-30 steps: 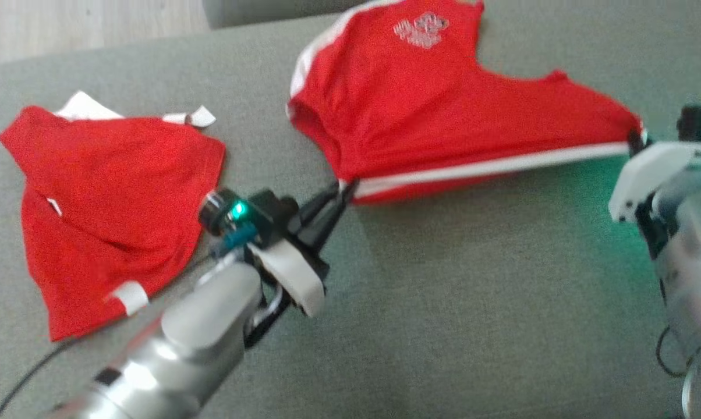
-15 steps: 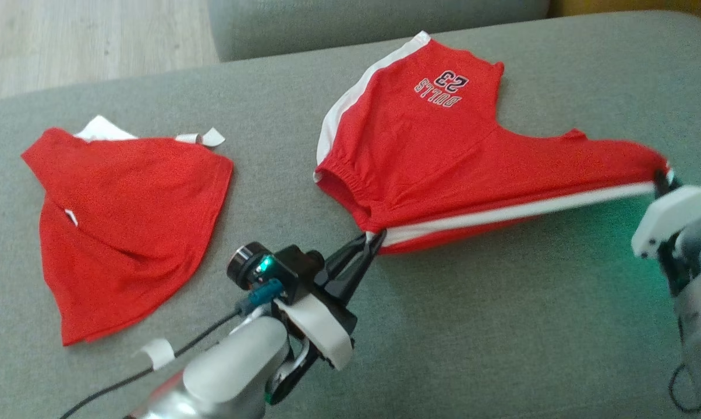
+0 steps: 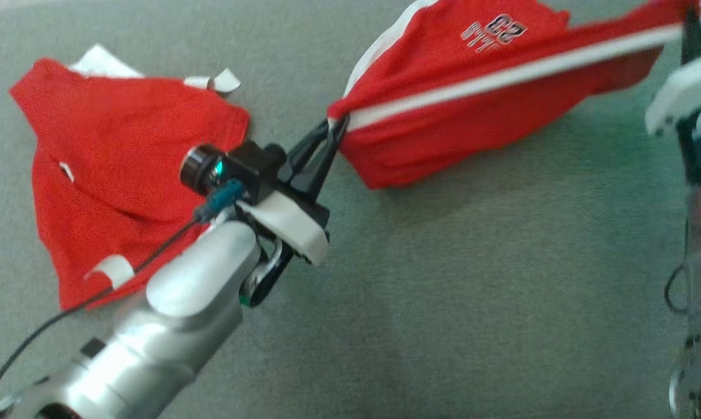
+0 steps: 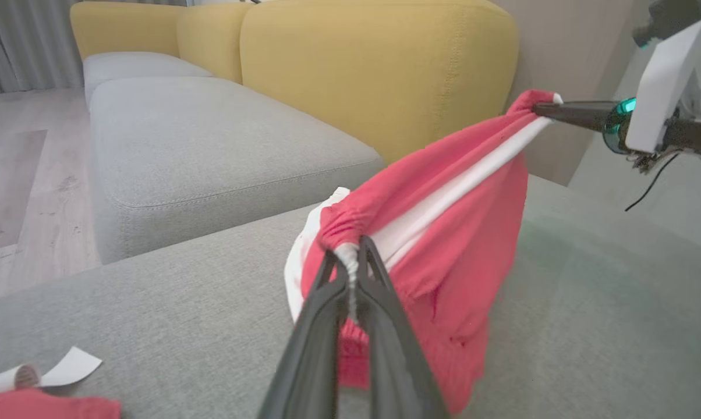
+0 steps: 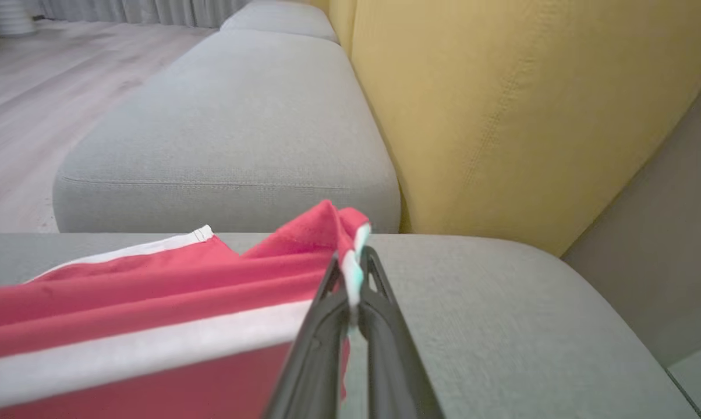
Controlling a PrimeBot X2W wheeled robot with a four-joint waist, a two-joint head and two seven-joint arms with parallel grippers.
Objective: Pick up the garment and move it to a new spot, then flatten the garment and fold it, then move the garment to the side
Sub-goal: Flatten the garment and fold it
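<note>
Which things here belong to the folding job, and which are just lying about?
In the job: red shorts, held stretched between left gripper and right gripper; grey cushion beneath.
Lying about: second red garment, white strips beside it, yellow backrest.

**Grey-and-yellow sofa, pale wood floor, soft light**

Here we are, looking down on a broad grey cushion [image 3: 473,302], woven and matte, evenly lit. Over to the left wrist view: 2 more grey seat cushions [image 4: 211,134] run away in a row, a stitched seam along the nearer one's front edge. There's a narrow gap between it and ours. Behind them rise the mustard-yellow backrests [image 4: 374,70], 3 rounded sections side by side. On that view's left, a pale wood-plank floor [image 4: 13,174], with grey curtains [image 4: 13,46] hanging at the far end. On its right, a plain beige wall [image 4: 566,52] stands beside the end backrest. The light is soft and diffuse.
</note>
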